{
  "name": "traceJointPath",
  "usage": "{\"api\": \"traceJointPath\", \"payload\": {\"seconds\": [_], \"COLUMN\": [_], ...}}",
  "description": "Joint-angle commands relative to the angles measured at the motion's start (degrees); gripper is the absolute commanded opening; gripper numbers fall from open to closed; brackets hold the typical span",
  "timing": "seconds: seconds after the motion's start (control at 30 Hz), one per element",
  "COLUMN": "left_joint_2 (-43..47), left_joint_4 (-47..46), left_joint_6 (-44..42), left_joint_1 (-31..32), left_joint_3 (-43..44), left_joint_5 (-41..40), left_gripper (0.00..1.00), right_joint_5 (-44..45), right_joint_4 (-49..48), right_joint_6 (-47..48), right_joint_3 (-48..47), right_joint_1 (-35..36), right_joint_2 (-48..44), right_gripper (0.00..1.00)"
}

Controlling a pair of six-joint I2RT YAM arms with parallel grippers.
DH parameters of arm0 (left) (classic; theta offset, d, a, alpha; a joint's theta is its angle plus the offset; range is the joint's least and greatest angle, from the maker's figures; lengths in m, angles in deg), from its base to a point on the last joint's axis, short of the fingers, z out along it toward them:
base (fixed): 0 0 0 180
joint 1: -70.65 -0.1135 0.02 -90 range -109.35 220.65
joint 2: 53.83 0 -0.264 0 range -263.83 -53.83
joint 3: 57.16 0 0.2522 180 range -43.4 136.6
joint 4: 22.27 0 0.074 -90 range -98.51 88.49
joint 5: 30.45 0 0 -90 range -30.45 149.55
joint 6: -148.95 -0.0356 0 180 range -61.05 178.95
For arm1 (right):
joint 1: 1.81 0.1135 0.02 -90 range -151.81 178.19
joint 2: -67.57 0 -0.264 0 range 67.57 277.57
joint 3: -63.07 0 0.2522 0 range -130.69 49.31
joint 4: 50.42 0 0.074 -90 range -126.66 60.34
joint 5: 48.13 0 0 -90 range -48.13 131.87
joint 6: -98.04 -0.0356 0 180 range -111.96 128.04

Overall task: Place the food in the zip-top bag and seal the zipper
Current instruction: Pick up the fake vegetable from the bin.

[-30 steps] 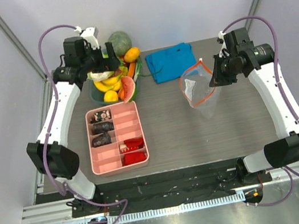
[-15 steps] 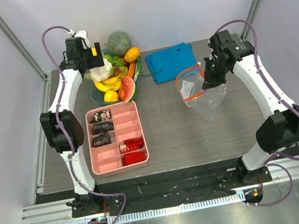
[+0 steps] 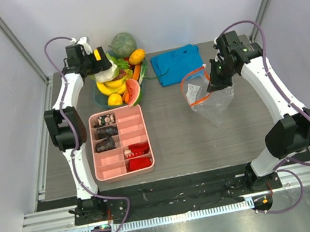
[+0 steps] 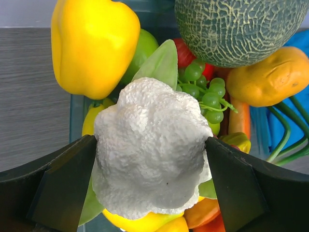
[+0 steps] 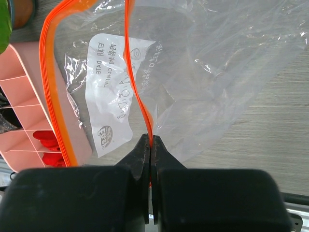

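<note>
The food (image 3: pixel 122 85) is heaped in a teal bowl at the back left. On top lies a white cauliflower (image 3: pixel 106 73) (image 4: pixel 152 145). My left gripper (image 3: pixel 103 68) (image 4: pixel 150 145) is open, one finger at each side of the cauliflower, close against it. The zip-top bag (image 3: pixel 211 99) (image 5: pixel 212 63) hangs clear and crinkly at the right, its mouth gaping and its bottom on the table. My right gripper (image 3: pixel 214 84) (image 5: pixel 151 141) is shut on the orange-red zipper (image 3: pixel 188 84) (image 5: pixel 131 72) at one side of the mouth.
A green melon (image 3: pixel 123 42) (image 4: pixel 236 29), a yellow pepper (image 4: pixel 91 43) and grapes crowd round the cauliflower. The pink compartment tray (image 3: pixel 121 143) (image 5: pixel 19 96) lies front left. A folded blue cloth (image 3: pixel 177 63) sits at the back, between bowl and bag.
The left arm has folded back and its gripper has settled round the cauliflower. The right arm has drawn in and carried the bag a little to the left.
</note>
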Motion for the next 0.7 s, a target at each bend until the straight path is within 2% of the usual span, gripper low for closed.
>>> {"api": "traceJointPath", "payload": {"seconds": [0.0, 0.2, 0.23, 0.27, 0.33, 0.37, 0.47, 0.53, 0.57, 0.67], "left_joint_2": [-2.0, -1.0, 0.1, 0.7, 2.6, 3.3, 5.7, 6.5, 7.4, 9.5], "left_joint_4": [-4.2, -5.4, -5.4, -5.0, -4.2, -3.7, -2.2, -0.9, -0.6, -0.1], "left_joint_6": [8.4, 8.6, 7.5, 7.0, 5.3, 4.6, 2.4, 1.6, 1.0, 1.5], "left_joint_1": [-2.6, -3.0, -3.0, -3.0, -3.0, -3.0, -3.0, -3.0, -3.0, -3.0], "left_joint_3": [0.9, -1.0, -1.3, -1.4, -2.0, -2.2, -3.0, -3.0, -3.1, -3.3], "left_joint_5": [10.3, 14.6, 14.6, 14.2, 12.6, 12.3, 9.7, 9.0, 9.2, 9.7], "left_gripper": [1.00, 0.99, 0.94, 0.84, 0.70, 0.58, 0.41, 0.35, 0.26, 0.17], "right_joint_5": [-1.2, -1.9, -2.1, -2.2, -2.7, -2.7, -3.0, -3.1, -3.1, -3.4], "right_joint_4": [-1.6, -1.8, -2.0, -2.3, -2.7, -2.8, -3.0, -3.1, -3.1, -3.1], "right_joint_6": [0.3, 0.5, 0.6, 0.5, 0.4, 0.1, 0.1, 0.1, 0.2, 0.3], "right_joint_3": [-2.1, -3.4, -3.8, -3.9, -3.9, -3.8, -3.9, -4.0, -4.0, -4.3], "right_joint_1": [0.6, 0.9, 0.9, 1.0, 1.1, 1.4, 1.5, 1.6, 1.5, 1.6], "right_joint_2": [0.2, 1.3, 1.4, 1.5, 1.6, 1.6, 1.7, 1.8, 1.7, 1.8], "right_gripper": [0.01, 0.01, 0.01, 0.01, 0.01, 0.01, 0.01, 0.01, 0.01, 0.01]}}
